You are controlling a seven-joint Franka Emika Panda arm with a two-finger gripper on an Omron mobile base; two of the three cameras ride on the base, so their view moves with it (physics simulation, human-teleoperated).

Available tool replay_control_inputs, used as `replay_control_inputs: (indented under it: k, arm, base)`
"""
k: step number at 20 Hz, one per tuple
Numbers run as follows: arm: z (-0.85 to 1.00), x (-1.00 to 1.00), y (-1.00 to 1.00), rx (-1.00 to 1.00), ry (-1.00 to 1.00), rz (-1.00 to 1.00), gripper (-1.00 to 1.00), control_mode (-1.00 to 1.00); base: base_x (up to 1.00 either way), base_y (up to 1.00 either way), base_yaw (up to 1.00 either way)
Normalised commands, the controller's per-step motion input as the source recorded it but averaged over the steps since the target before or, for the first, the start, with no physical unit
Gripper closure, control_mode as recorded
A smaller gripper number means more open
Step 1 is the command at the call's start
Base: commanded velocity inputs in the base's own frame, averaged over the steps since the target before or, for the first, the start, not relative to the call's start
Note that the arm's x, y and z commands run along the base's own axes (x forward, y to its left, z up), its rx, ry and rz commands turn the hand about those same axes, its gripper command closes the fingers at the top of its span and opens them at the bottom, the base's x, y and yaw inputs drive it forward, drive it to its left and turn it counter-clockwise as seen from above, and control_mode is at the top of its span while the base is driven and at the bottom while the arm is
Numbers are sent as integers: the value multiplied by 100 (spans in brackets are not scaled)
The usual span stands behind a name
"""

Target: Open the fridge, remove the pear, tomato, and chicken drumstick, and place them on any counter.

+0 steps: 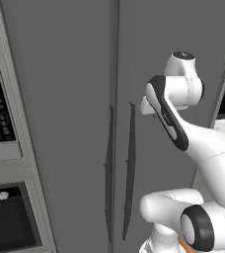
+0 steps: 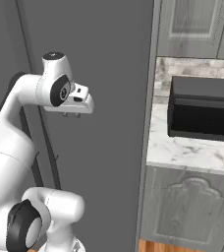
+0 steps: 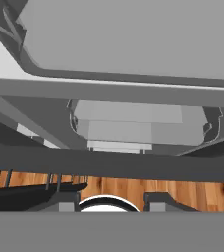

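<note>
The fridge [image 1: 70, 123] is coloured a flat dark grey, with its two handles [image 1: 129, 168] in a slightly darker grey. The arm [image 2: 15, 128] is white with black joints. The counter [image 2: 182, 147] is patterned in white marble with grey veins, over panelled grey cabinets [image 2: 187, 206]. The floor [image 3: 182, 192] is shown in orange-brown wood planks.
</note>
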Motion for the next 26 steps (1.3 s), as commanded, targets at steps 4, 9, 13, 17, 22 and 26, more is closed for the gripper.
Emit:
replay_control_inputs:
  k: [4,9,13,17,22,26]
  arm:
    - [0,0,0,0,0,0,-100,100]
    - [0,0,0,0,0,0,-100,100]
    - [0,0,0,0,0,0,-100,100]
    - [0,0,0,0,0,0,-100,100]
    - [0,0,0,0,0,0,-100,100]
    - [0,0,0,0,0,0,-100,100]
  base:
    - [-3,3,0]
    - [-49,11,-13]
    - [-84,11,-29]
    - [-58,19,-32]
    - [-9,60,-36]
    - [0,70,-30]
